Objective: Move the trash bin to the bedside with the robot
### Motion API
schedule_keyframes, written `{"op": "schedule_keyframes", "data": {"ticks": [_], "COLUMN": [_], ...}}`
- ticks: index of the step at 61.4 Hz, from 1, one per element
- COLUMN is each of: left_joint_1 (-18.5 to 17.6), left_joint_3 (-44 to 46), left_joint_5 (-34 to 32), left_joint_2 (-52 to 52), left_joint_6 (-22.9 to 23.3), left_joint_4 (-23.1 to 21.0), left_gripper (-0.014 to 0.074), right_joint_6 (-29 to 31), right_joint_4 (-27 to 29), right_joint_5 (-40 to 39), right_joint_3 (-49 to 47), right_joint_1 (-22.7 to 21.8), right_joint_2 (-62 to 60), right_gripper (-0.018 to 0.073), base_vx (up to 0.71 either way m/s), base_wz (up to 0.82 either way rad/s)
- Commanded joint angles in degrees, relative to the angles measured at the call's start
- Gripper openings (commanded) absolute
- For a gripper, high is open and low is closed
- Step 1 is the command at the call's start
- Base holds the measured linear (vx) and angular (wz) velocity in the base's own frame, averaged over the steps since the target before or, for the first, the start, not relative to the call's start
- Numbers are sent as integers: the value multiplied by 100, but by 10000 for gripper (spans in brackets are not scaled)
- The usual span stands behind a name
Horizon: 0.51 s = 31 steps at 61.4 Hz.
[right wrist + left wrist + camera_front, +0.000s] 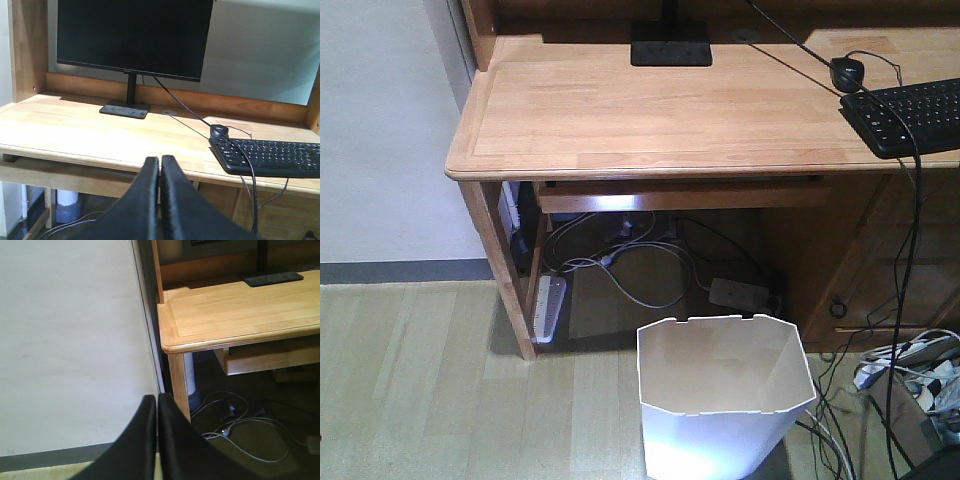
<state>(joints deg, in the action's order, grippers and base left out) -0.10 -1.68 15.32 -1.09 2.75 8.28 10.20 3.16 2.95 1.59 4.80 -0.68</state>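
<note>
The white trash bin (pixel 720 395) with a notched octagonal rim stands on the floor in front of the light wooden desk (pixel 650 110), at the lower middle of the front view. It shows in no wrist view. My left gripper (pixel 157 399) is shut and empty, pointing at the white wall beside the desk's left leg (pixel 178 380). My right gripper (pixel 160 161) is shut and empty, level with the desk's front edge (pixel 100 155). Neither gripper shows in the front view. The bed is out of view.
A monitor (pixel 132 37), a keyboard (pixel 910 115) and a mouse (pixel 847 72) sit on the desk. Cables and a power strip (pixel 548 308) lie under it. More cables and clutter (pixel 910 375) lie at the bin's right. A white wall (pixel 380 130) stands at the left.
</note>
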Motion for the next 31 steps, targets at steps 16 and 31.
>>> {"op": "schedule_keyframes", "data": {"ticks": [16, 31], "left_joint_1": [-35, -35], "left_joint_3": [-165, -165], "left_joint_5": [-423, -423], "left_joint_2": [-48, -48], "left_joint_6": [46, 46], "left_joint_4": [-24, -24], "left_gripper": [-6, -6], "right_joint_6": [48, -6], "right_joint_4": [4, 190], "right_joint_5": [-661, -1365], "right_joint_3": [100, 45], "right_joint_1": [-6, -6], "right_joint_2": [-70, -19], "right_gripper": [-11, -11], "base_vx": [0, 0], "base_wz": [0, 0]}}
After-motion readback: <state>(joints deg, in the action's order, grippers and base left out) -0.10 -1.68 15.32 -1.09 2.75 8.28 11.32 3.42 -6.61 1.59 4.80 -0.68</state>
